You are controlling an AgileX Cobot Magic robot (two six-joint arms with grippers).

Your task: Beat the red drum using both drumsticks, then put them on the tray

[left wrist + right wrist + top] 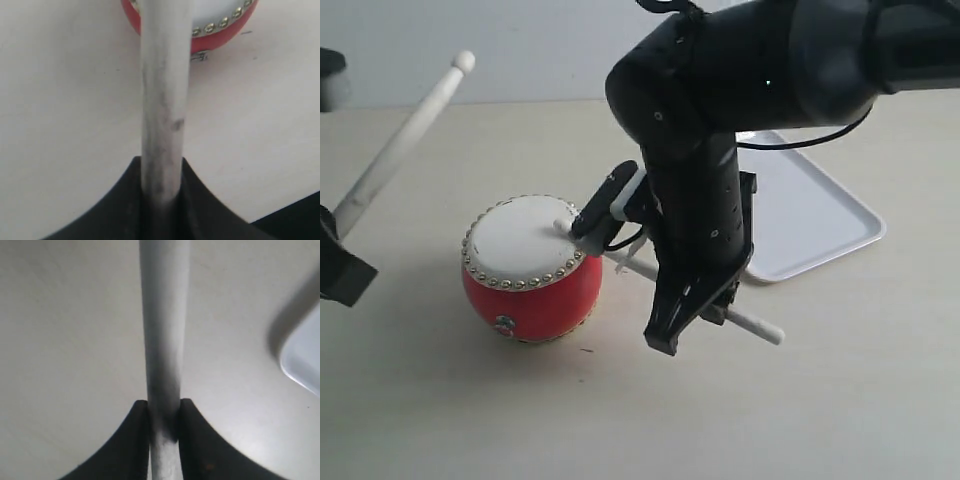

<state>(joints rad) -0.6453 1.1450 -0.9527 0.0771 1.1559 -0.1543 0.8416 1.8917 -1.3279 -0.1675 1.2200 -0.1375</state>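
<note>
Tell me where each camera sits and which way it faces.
Exterior: above the table, looking down on red drum, tray, left gripper, right gripper.
Left wrist: behind the left gripper, looking along the left drumstick toward the red drum.
Right wrist: behind the right gripper, looking along the right drumstick at table and tray corner.
Shared: exterior and left wrist show the red drum.

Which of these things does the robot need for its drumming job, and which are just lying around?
For the job:
- red drum
- left drumstick, held in the left hand
- right drumstick, held in the right hand

Just there:
- white tray
- the table
- a black cable on the right arm
No other loose things show.
</note>
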